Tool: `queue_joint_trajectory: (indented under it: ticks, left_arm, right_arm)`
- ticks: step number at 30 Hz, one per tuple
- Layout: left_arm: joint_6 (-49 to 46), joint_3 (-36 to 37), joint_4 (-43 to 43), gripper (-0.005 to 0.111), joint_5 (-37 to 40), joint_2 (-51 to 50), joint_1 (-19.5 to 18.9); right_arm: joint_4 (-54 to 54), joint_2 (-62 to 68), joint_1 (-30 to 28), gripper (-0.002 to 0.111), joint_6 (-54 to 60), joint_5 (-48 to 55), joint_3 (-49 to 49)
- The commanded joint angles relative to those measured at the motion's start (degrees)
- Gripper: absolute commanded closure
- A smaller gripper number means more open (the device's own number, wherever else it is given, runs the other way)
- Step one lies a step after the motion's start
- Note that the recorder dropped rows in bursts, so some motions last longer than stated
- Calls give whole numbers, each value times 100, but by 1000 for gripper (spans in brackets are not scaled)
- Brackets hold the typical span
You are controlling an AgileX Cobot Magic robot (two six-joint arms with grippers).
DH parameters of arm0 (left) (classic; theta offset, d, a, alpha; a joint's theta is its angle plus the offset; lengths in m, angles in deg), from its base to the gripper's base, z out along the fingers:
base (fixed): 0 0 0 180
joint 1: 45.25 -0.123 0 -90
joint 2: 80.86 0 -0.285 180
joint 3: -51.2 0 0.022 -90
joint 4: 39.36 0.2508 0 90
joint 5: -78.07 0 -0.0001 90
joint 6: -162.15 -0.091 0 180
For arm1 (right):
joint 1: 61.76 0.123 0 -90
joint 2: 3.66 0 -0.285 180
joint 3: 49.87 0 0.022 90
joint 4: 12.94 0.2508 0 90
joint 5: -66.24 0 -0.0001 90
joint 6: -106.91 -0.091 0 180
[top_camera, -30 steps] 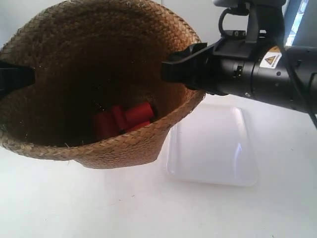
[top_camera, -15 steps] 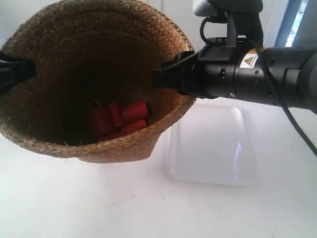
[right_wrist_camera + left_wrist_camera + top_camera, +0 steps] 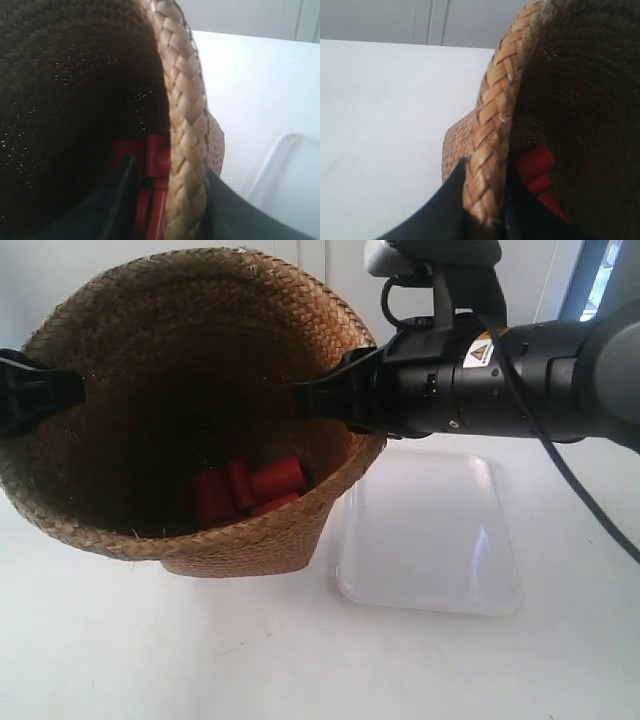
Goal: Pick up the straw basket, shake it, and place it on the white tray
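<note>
The straw basket (image 3: 120, 370) hangs tilted, its mouth toward the exterior camera, to the left of the white tray (image 3: 430, 530); I cannot tell whether its base touches the table. Several red cylinders (image 3: 245, 490) lie inside it. My left gripper (image 3: 40, 400) is shut on the braided rim (image 3: 492, 130) at the exterior view's left, one finger inside, one outside. My right gripper (image 3: 320, 400) is shut on the opposite rim (image 3: 185, 100), with the red cylinders (image 3: 155, 155) behind its inner finger. The left gripper (image 3: 487, 170) and right gripper (image 3: 170, 167) both straddle the braid.
The white table (image 3: 300, 660) stretches around the basket. The tray (image 3: 295, 180) lies flat with nothing on it, right beside the basket's base. My right arm's black body (image 3: 500, 380) hangs over the tray's far edge. A pale wall stands behind.
The basket and both grippers have come down, so the whole rim now shows. My right arm has swung left across the exterior view. The red cylinders shifted slightly inside.
</note>
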Motion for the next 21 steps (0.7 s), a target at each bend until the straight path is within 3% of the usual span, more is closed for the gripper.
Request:
queue_joint_trajectory:
  ticks: [1, 21]
  left_arm:
    - [-122, -43, 113, 107, -272, 36, -19]
    - [-122, -43, 113, 107, -283, 36, -19]
  right_arm:
    - [-78, -55, -48, 108, 11, -21, 47]
    - [-78, 14, -48, 108, 11, -21, 47]
